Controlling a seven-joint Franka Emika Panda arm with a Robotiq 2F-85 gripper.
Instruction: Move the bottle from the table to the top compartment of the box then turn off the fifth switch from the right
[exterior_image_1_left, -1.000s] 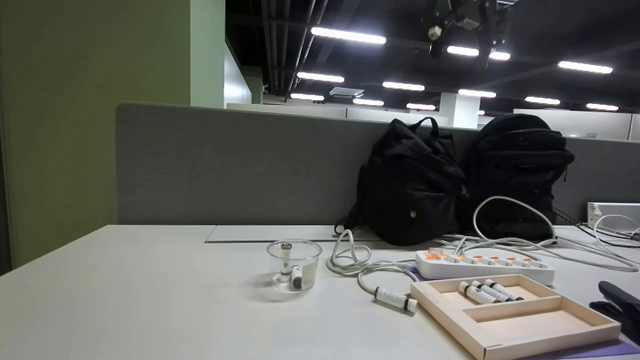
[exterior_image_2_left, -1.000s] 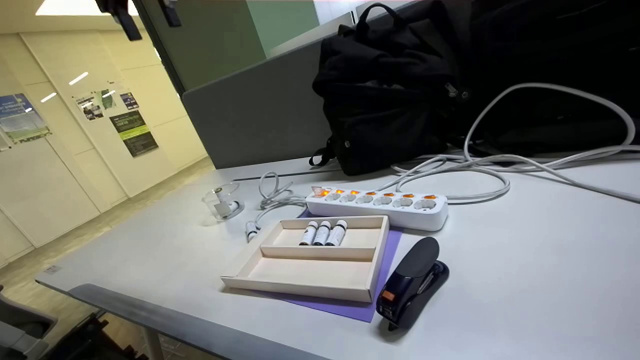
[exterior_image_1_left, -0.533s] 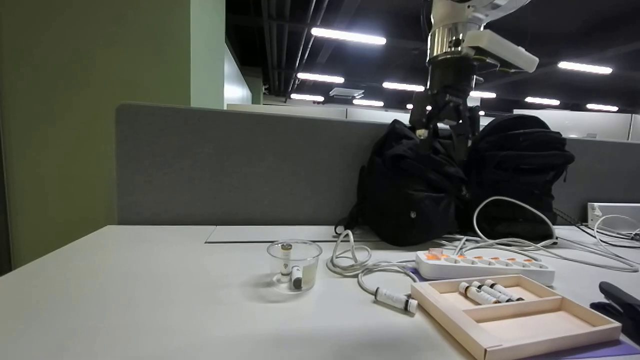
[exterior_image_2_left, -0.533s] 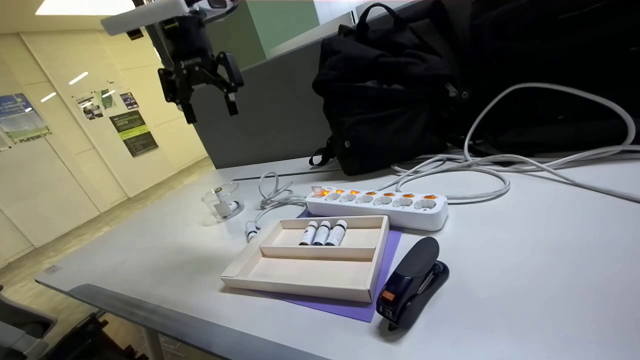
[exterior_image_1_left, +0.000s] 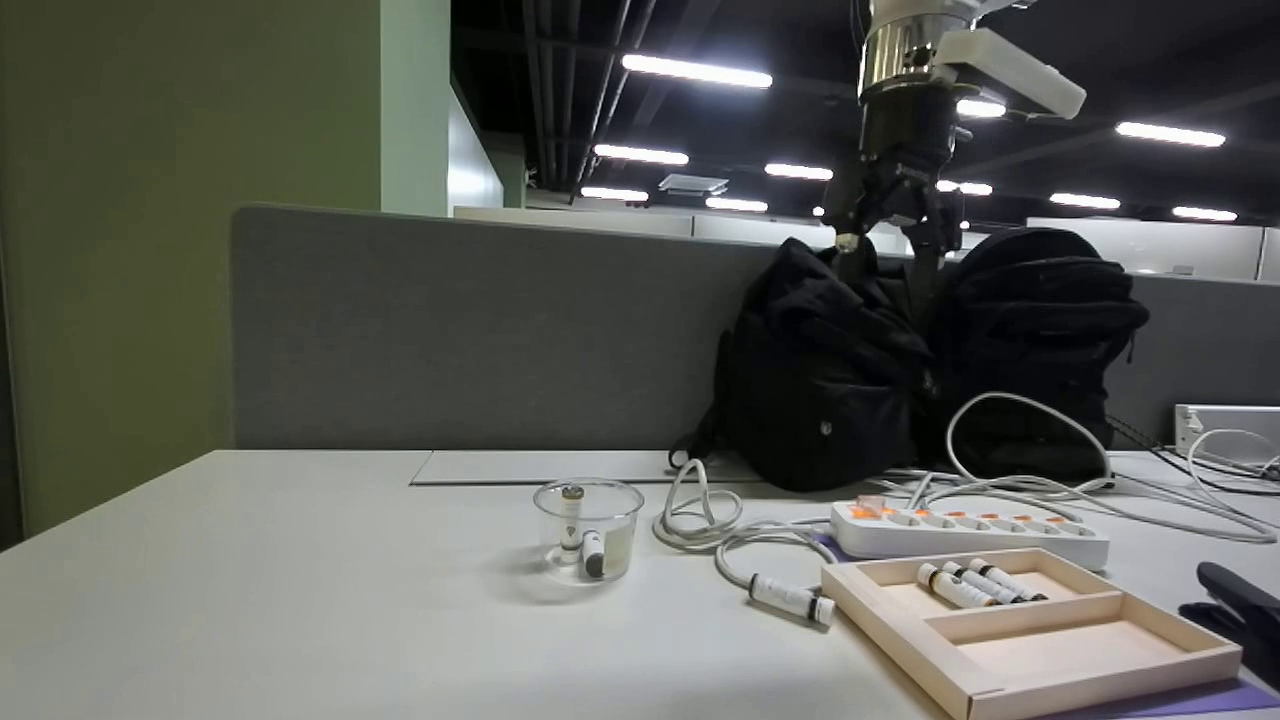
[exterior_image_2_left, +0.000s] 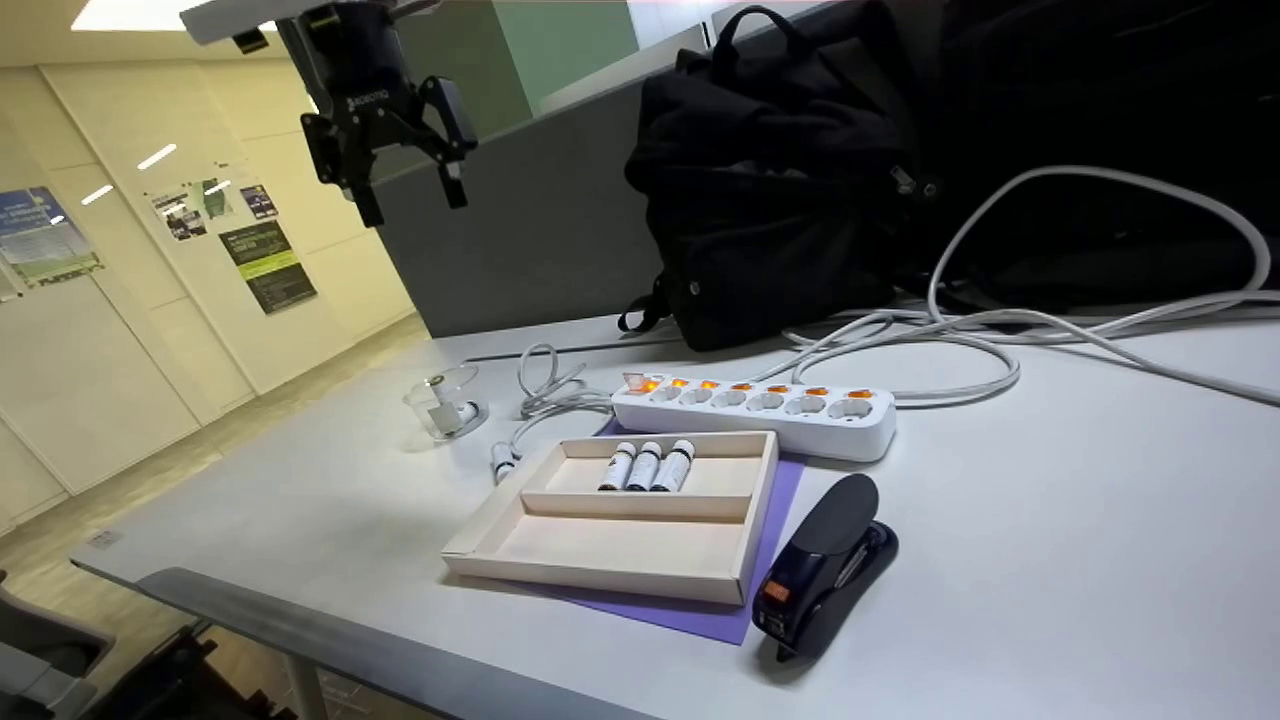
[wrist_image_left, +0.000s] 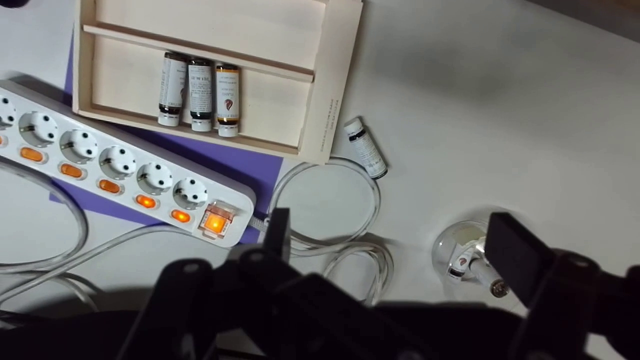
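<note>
where table (exterior_image_1_left: 400, 600) ends, partition (exterior_image_1_left: 480, 330) stands

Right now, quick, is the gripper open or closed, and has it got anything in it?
Gripper: open, fingers apart with nothing between them, up above the table.

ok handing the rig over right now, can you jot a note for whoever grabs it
Pincer: open, nothing held, raised above the table.
Loose bottle: lying on the table beside the box, apart from it.
Done: neither step yet, though three other bottles lie in the compartment nearer the power strip.
Left: put the loose bottle in the top compartment, probably that one; then turn off the fifth switch from the right in an exterior view, which is lit.
</note>
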